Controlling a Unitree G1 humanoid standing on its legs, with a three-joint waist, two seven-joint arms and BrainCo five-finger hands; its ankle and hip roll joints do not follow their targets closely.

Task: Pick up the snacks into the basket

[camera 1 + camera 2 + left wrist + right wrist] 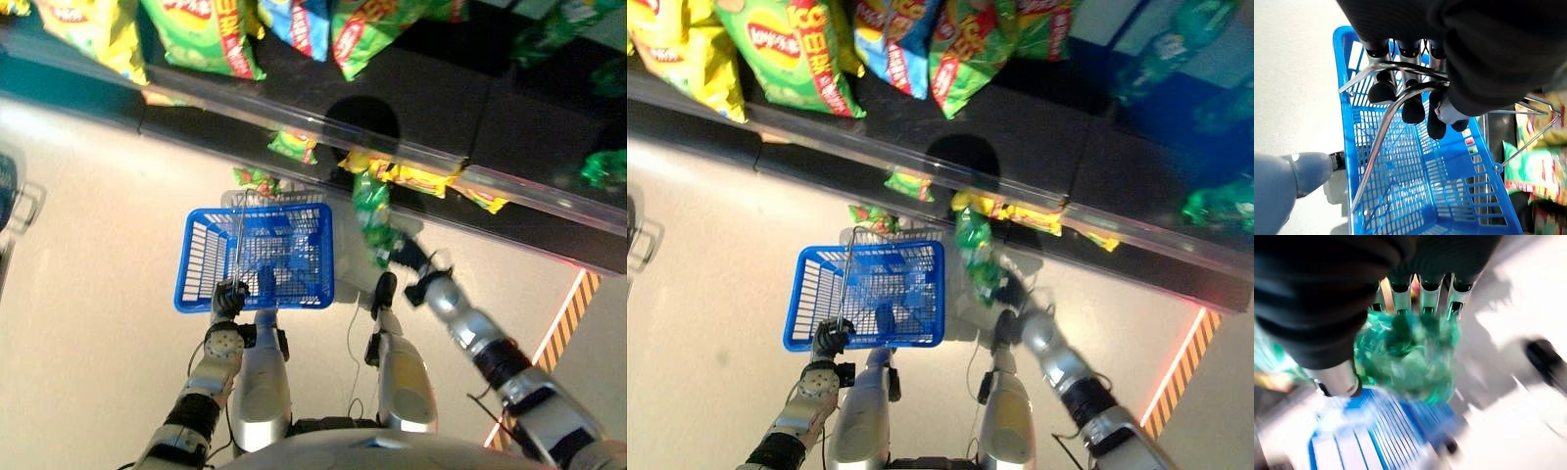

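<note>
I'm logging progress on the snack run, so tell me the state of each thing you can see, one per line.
Blue plastic mesh basket: hanging by its metal handles, looks empty.
Left hand: shut on the basket's metal handles.
Green plastic bottle: held off the shelf, beside the basket, not yet inside.
Right hand: shut on the green bottle.
Yellow and green snack bags on the dark shelf: lying untouched.

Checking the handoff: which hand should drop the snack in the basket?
Right: the right hand already grips the green bottle beside the basket; the left hand holds the basket's handle.
</note>
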